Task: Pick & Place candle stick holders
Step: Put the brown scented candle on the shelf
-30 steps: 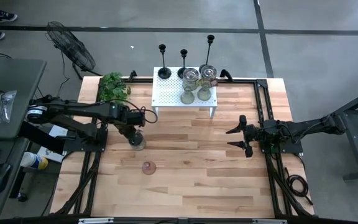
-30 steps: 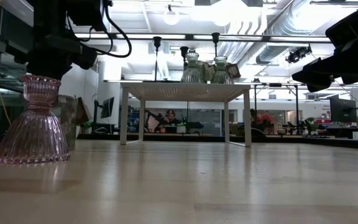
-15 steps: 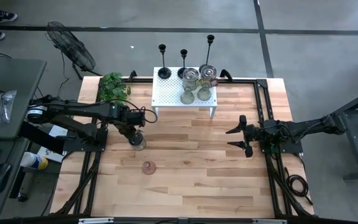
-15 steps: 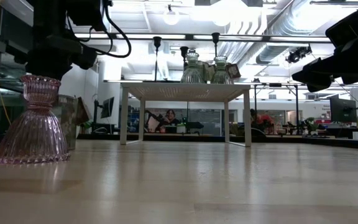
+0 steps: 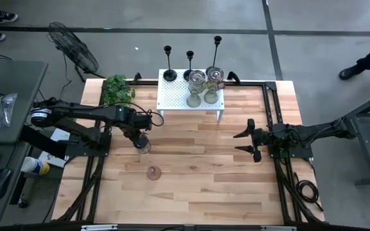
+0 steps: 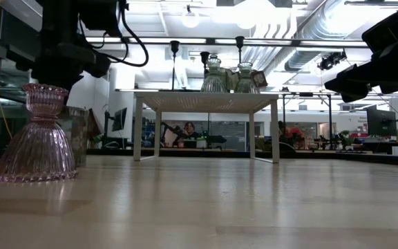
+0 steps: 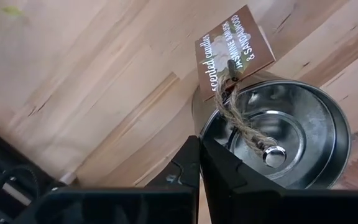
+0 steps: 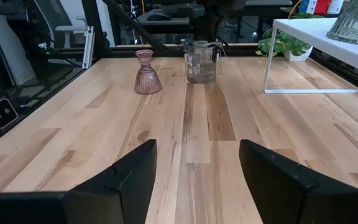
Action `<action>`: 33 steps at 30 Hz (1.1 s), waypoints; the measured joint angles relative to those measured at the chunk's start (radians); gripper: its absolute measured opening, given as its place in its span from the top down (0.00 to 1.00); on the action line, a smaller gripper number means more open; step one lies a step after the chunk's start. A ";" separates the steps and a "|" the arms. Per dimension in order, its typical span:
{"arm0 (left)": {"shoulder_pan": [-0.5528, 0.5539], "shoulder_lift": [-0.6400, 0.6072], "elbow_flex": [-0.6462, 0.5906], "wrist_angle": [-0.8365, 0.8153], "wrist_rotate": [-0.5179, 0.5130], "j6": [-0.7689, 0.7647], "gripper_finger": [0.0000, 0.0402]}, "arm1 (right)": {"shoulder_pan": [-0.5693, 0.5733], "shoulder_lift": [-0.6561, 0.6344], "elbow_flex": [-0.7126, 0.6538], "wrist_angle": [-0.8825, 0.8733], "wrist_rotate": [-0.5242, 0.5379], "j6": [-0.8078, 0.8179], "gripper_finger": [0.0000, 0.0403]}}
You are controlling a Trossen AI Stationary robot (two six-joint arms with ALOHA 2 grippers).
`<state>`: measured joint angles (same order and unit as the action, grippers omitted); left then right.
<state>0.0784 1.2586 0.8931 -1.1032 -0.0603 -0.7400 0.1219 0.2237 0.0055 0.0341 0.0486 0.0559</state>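
My left gripper (image 5: 140,140) points down at the table's left middle, shut on a clear squat glass holder (image 5: 144,147) that carries a brown tag on twine (image 7: 234,43). Nearer the front edge a pinkish ribbed holder (image 5: 153,172) stands on its wide base. Several more glass holders (image 5: 201,86) stand on the white perforated shelf (image 5: 172,99) at the back. Three black candlesticks (image 5: 189,64) stand along the shelf's far edge. My right gripper (image 5: 244,142) waits open at the table's right side, holding nothing. My left gripper pinches the glass holder's rim wall (image 7: 199,127) on one side, one finger inside the cup and one outside. The fingers come from above, pointing down. The holder stays upright below them; whether its base is clear of the table I cannot tell.
A green leafy plant (image 5: 117,90) sits at the back left corner, beside the shelf. Black frame rails (image 5: 268,102) run along the table's sides. Bare wood (image 5: 198,173) lies between the two grippers and toward the near edge.
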 joint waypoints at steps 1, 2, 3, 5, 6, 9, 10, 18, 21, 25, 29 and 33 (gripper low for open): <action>0.000 0.001 0.004 -0.006 0.000 0.000 1.00 | 0.000 0.000 0.000 0.000 0.000 0.000 0.45; 0.000 0.001 0.007 -0.006 0.000 0.000 1.00 | 0.000 0.000 0.000 0.000 0.000 0.000 0.45; 0.000 0.001 0.011 -0.006 0.001 0.000 1.00 | 0.000 0.000 0.000 0.000 0.000 0.000 0.45; 0.000 0.001 0.014 -0.003 0.004 -0.005 1.00 | 0.000 0.000 0.000 0.000 0.000 0.000 0.45; 0.000 0.001 0.014 -0.003 0.006 -0.007 1.00 | 0.000 0.000 0.000 0.000 0.000 0.000 0.45; 0.000 0.000 0.014 -0.002 0.015 -0.016 1.00 | 0.000 0.000 0.000 0.000 0.000 0.000 0.45; 0.000 0.000 0.015 -0.001 0.021 -0.017 1.00 | 0.000 0.000 0.000 0.000 0.000 0.000 0.45; 0.000 -0.001 0.025 -0.001 0.025 -0.024 1.00 | 0.000 0.000 0.000 0.000 0.000 0.000 0.45; 0.000 -0.002 0.057 -0.006 0.020 -0.019 1.00 | 0.000 0.000 0.000 0.000 0.000 0.000 0.45; 0.000 -0.003 0.099 -0.032 0.002 -0.008 1.00 | 0.000 0.000 0.000 0.000 0.000 0.000 0.45; 0.000 -0.003 0.127 -0.054 0.002 0.000 1.00 | 0.000 0.000 0.000 0.000 0.000 0.000 0.45; 0.000 -0.003 0.162 -0.079 0.002 0.004 1.00 | 0.000 0.000 0.000 0.000 0.000 0.000 0.45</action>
<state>0.0784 1.2552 1.0552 -1.1821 -0.0580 -0.7364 0.1222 0.2237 0.0055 0.0341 0.0486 0.0559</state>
